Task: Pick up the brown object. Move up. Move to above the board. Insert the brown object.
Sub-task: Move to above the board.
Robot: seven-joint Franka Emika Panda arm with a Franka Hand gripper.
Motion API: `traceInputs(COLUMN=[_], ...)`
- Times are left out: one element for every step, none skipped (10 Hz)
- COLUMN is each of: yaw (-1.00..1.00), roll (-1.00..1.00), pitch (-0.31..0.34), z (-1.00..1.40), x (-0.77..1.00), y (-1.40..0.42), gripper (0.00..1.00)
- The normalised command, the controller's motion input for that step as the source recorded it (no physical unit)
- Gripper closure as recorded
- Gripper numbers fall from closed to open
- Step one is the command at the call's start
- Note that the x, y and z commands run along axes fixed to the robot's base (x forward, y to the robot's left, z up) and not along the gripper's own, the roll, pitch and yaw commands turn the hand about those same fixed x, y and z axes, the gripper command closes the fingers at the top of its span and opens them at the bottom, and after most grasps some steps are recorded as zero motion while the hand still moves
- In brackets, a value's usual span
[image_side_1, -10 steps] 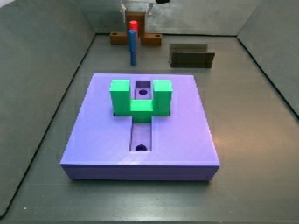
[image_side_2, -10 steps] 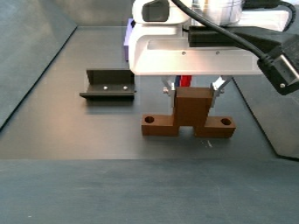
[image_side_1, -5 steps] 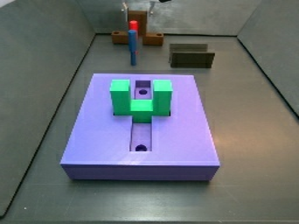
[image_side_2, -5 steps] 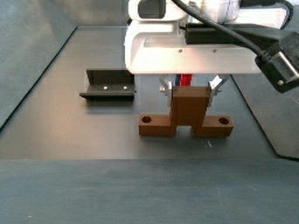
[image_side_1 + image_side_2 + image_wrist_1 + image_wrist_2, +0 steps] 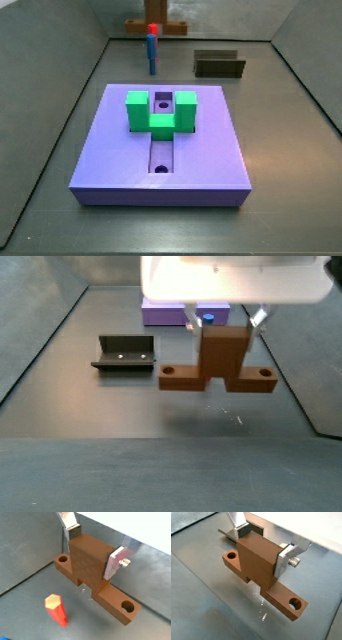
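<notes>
Brown object (image 5: 261,569): a rigid bar with a raised block at mid-length and a round hole near each end; I judge it stiff, light and smooth-sided, so prone to slip if tilted.
Best hold: the two flat sides of the raised block, at the balance point.
My fingers (image 5: 119,563): pinching that block from opposite sides, pads flat on its faces in both wrist views.
My gripper (image 5: 222,322): above the block, carrying the bar level and clear of the floor, a shadow beneath.
Board (image 5: 214,130): well apart from the bar, groove partly filled by a green block.
Red stick (image 5: 152,48): standing just beside the bar.
</notes>
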Motion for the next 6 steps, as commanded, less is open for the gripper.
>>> traceInputs(yaw=[0.0, 0.01, 0.01, 0.0, 0.0, 0.0], roll=[-0.01, 0.01, 0.0, -0.01, 0.0, 0.01], pitch=[0.015, 0.016, 0.02, 0.07, 0.075, 0.053], z=[1.4, 1.4, 1.4, 0.94, 0.55, 0.22], x=[-0.02, -0.06, 0.01, 0.02, 0.02, 0.04], y=[0.0, -0.01, 0.0, 0.01, 0.0, 0.0], gripper=[1.0, 1.0, 1.0, 1.0, 1.0, 1.0])
